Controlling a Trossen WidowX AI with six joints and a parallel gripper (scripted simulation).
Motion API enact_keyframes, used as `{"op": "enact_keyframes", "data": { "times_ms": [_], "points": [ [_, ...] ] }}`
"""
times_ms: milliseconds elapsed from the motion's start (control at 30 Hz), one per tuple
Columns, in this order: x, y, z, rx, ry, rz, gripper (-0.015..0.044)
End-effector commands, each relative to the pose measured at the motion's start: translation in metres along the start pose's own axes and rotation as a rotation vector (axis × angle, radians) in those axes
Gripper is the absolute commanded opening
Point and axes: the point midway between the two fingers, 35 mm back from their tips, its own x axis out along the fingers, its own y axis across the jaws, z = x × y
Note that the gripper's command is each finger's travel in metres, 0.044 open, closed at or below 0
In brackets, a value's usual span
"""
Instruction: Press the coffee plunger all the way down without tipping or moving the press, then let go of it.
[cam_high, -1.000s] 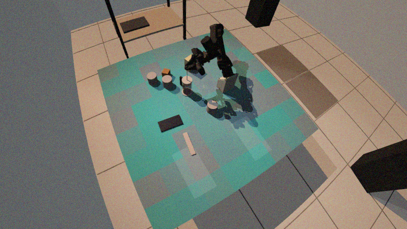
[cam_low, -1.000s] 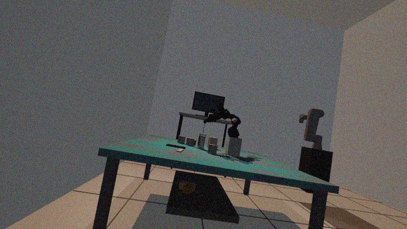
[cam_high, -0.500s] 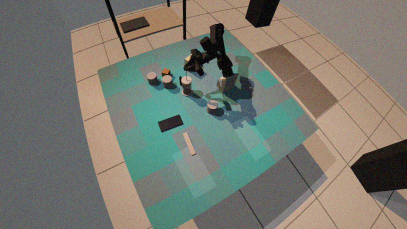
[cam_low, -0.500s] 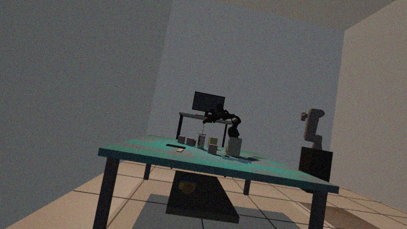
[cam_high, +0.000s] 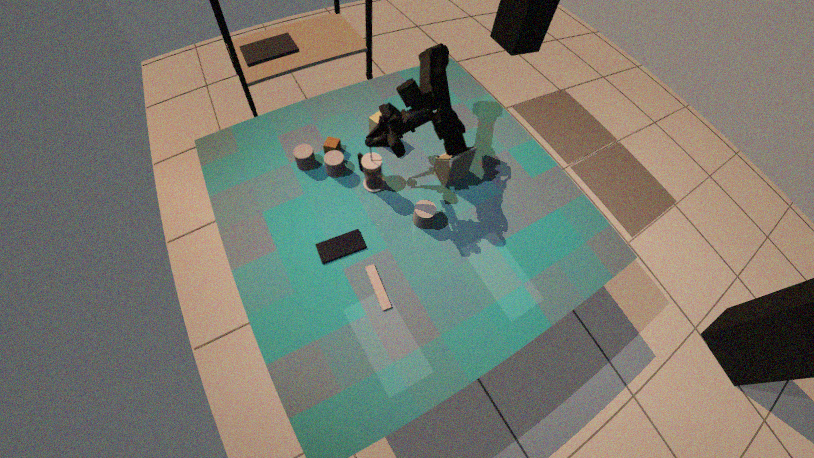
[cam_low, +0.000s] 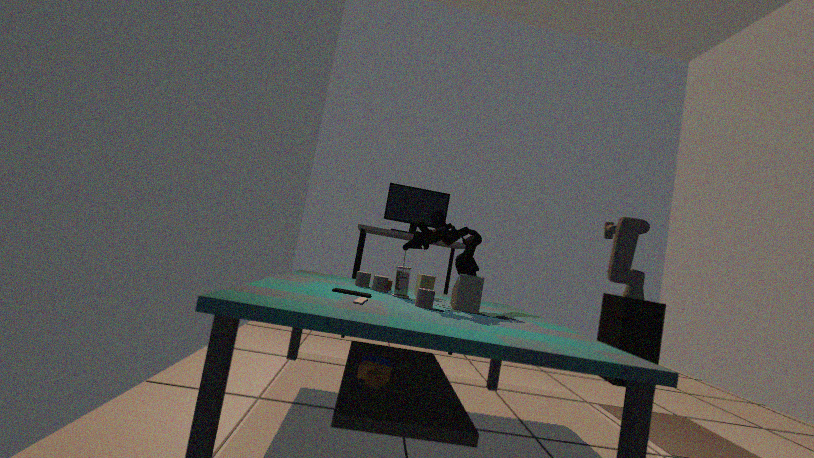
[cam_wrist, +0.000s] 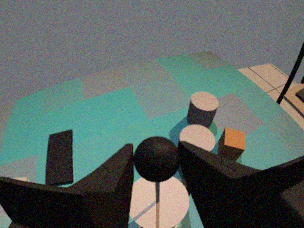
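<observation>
The coffee press (cam_high: 373, 174) (cam_low: 401, 281) stands upright on the table, with a round pale lid (cam_wrist: 170, 202) and a dark handle at its side. The thin plunger rod (cam_high: 371, 153) (cam_low: 404, 258) rises well clear of the lid, so the plunger is up. The round black knob (cam_wrist: 156, 162) tops the rod. My gripper (cam_high: 373, 142) (cam_low: 405, 247) (cam_wrist: 155, 149) is above the press and shut on the knob, one finger on each side. In the top and exterior views the dark fingers hide the knob.
Two pale-topped cylinders (cam_high: 303, 156) (cam_high: 334, 164) and an orange block (cam_high: 332, 143) (cam_wrist: 232, 142) are beside the press. Another cylinder (cam_high: 425, 215) stands on its other side. A large box (cam_low: 467, 293) is near the arm's base. A black slab (cam_high: 341, 246) and pale strip (cam_high: 378, 287) lie farther off.
</observation>
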Motion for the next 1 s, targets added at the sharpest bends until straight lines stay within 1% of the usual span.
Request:
{"op": "enact_keyframes", "data": {
  "times_ms": [0,667,967],
  "points": [
    [0.007,0.003,-0.023,-0.047,0.032,0.0,0.0119],
    [0.029,0.002,-0.048,-0.05,0.02,-0.006,0.0119],
    [0.042,0.001,-0.05,-0.053,0.011,-0.012,0.0119]
  ]
}}
